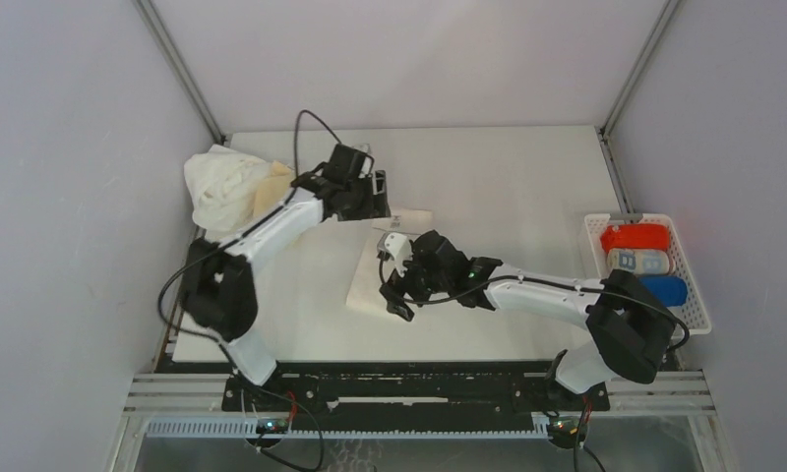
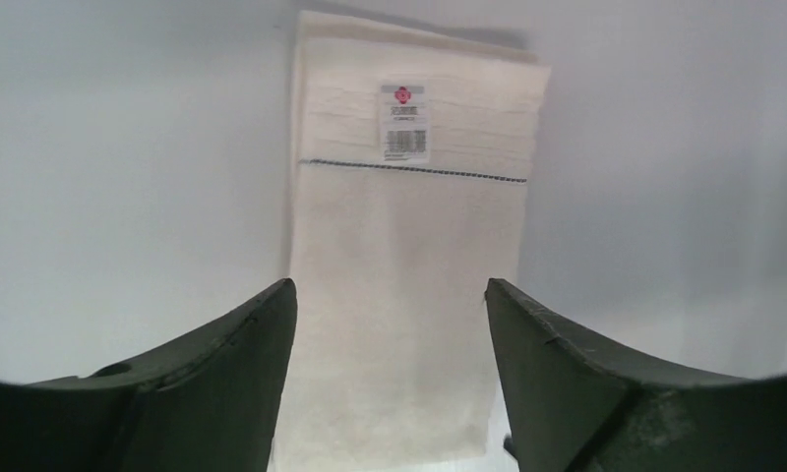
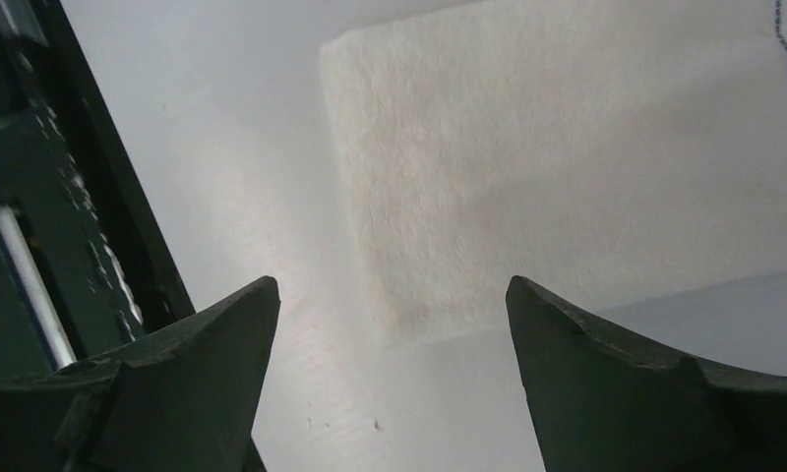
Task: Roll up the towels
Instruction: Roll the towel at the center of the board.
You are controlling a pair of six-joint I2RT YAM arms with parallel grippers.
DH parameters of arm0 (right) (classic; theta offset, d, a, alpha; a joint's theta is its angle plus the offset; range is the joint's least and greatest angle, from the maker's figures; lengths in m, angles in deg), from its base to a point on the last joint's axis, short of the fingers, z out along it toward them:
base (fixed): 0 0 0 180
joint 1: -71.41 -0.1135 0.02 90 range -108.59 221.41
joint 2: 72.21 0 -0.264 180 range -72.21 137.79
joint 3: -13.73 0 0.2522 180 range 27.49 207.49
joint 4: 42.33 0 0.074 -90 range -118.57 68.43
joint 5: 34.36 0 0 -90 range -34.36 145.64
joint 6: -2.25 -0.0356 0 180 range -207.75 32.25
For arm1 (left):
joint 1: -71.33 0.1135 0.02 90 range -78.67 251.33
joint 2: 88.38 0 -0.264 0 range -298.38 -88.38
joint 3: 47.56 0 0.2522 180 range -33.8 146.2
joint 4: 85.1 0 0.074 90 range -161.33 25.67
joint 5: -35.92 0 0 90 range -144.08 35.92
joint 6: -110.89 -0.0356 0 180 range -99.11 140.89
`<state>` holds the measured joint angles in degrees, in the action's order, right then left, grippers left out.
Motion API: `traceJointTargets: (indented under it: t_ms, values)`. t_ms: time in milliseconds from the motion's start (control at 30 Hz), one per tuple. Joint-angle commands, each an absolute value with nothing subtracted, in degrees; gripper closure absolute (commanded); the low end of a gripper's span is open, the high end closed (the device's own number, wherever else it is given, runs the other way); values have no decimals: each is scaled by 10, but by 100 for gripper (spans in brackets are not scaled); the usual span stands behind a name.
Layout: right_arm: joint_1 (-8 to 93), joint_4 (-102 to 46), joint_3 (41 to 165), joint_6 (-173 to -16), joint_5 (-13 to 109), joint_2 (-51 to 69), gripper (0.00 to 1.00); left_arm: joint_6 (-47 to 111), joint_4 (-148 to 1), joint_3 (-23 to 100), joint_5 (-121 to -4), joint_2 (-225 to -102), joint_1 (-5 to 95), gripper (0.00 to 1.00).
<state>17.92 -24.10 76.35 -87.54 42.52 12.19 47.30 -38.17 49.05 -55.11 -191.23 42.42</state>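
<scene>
Three towels (image 1: 640, 262) lie rolled in the basket (image 1: 590, 236), my left claw (image 2: 390, 295) and right claw (image 3: 390, 290) gape empty over a flat cream towel (image 2: 409, 246), and a heap (image 1: 227, 187) waits

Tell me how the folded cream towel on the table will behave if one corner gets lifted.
Probably floppy: the cream towel lies flat in thin stacked layers, so a lifted corner would likely drape and the fold open. Its nubby terry surface suggests it would drag on the table rather than slide, bunching if pushed.
</scene>
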Motion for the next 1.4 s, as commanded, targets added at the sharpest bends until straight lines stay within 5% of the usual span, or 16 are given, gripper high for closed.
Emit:
traceJointTargets:
  t_ms: [0,333,633,1000,1167,1267,1367]
  values:
    - [152,-159,789,-748,462,134,16,550,-421,389,-512,-1771,462,23]
    - [88,-115,831,-671,519,190,52,642,-391,165,-477,-1589,489,22]
    - [71,-74,861,-651,546,230,56,711,-392,9,-505,-1451,488,22]
    - [68,-41,878,-656,567,300,65,731,-390,-19,-521,-1452,488,21]
    - [58,-39,896,-687,572,320,74,740,-398,-25,-531,-1459,493,21]
    - [40,-55,921,-709,580,337,91,726,-395,-23,-546,-1460,527,21]
    - [32,-64,955,-734,563,358,98,712,-391,-20,-561,-1454,569,21]
